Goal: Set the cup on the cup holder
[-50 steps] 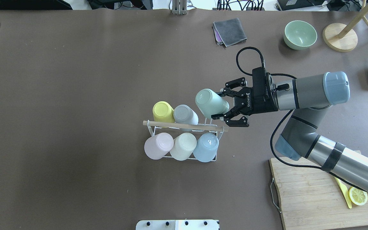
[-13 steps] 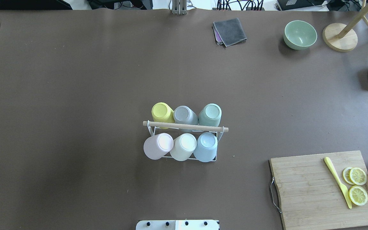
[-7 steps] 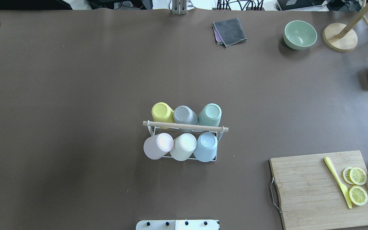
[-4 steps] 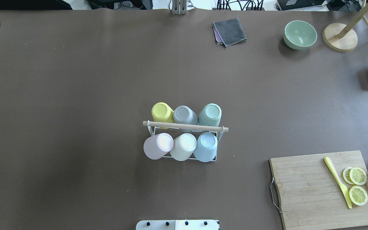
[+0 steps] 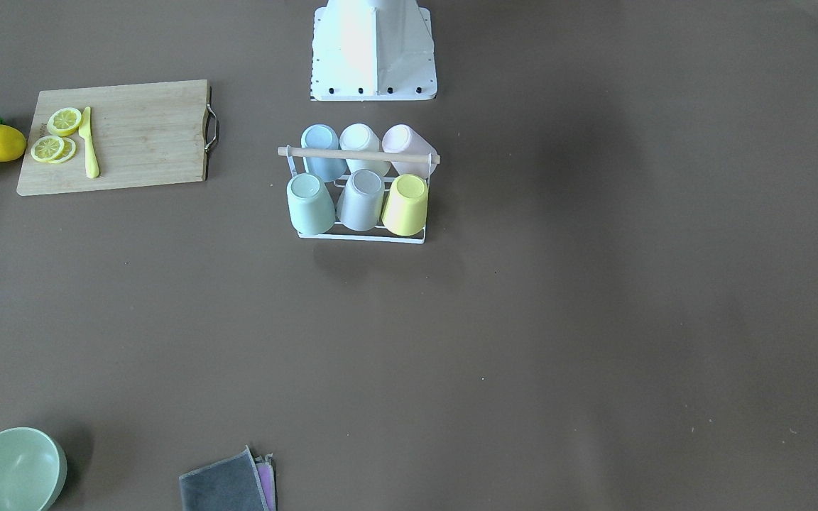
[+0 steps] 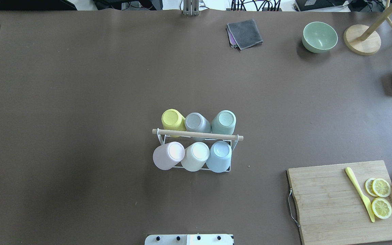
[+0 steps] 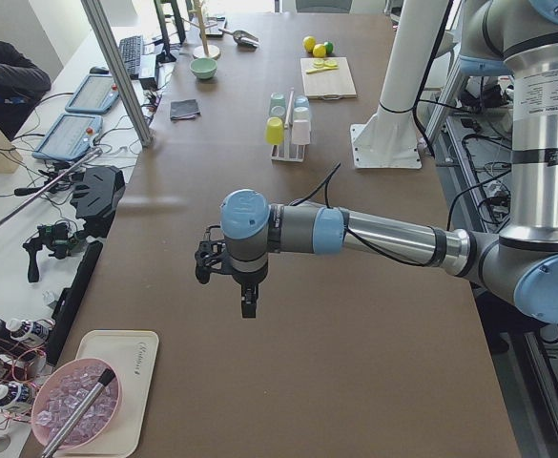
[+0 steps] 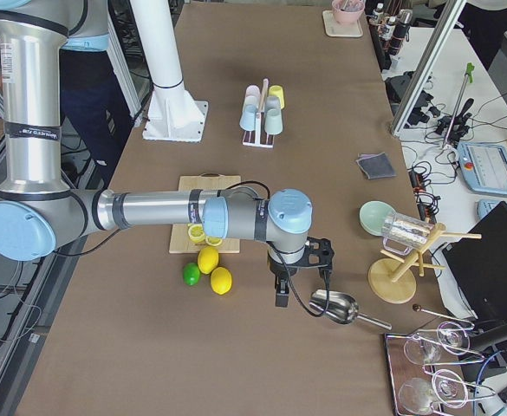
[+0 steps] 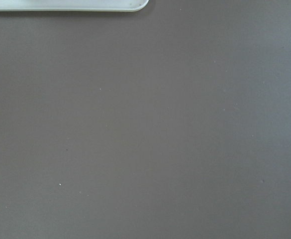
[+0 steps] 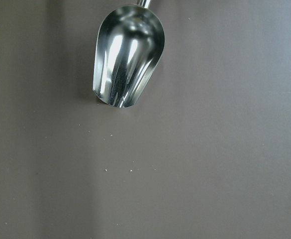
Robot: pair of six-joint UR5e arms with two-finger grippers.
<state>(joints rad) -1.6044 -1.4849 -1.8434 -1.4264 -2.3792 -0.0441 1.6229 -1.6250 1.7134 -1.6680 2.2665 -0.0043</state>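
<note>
Cup holder point(image 6: 197, 134) sits on brown table point(image 6: 80, 102); left tool point(image 7: 248, 307), right tool point(image 8: 282, 299): cannot tell openness.

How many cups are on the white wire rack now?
6, all on the cup holder. Row far from the robot: yellow cup, grey cup, green cup. Row near it: pink cup, cream cup, blue cup. None seems hidden.

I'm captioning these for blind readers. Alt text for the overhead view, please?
A white wire cup holder stands mid-table holding six upturned pastel cups in two rows of three. No robot arm is in view. A cutting board with lemon slices lies at the near right; a green bowl and grey cloth sit farther back.
</note>
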